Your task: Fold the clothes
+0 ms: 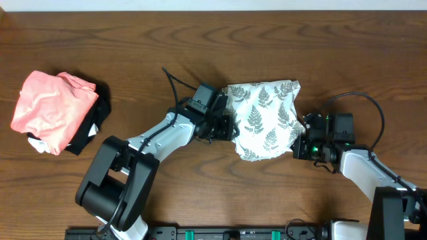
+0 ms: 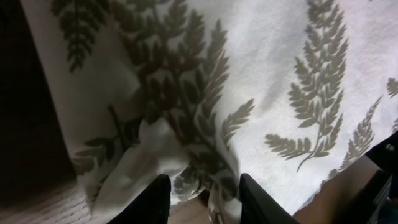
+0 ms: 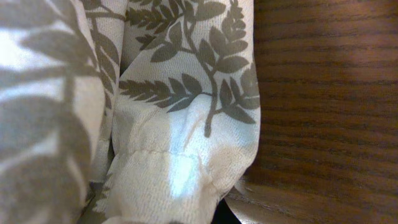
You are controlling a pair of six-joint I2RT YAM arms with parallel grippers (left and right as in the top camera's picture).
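The clothes (image 1: 263, 117), white with grey fern leaves, lie folded into a compact bundle at the table's middle. My left gripper (image 1: 230, 125) is at the bundle's left edge. In the left wrist view its two black fingers (image 2: 158, 200) stand apart, with a loose fold of the clothes (image 2: 280, 81) hanging between them and wood showing in the gap. My right gripper (image 1: 303, 139) sits at the bundle's right edge. In the right wrist view a bunched hem of the clothes (image 3: 174, 124) covers its fingers, gathered where the jaws meet.
A salmon-pink folded garment (image 1: 50, 107) lies on a black cloth (image 1: 93, 130) at the far left. The brown wooden table (image 1: 200, 40) stretches behind the bundle. A black cable loops over each arm.
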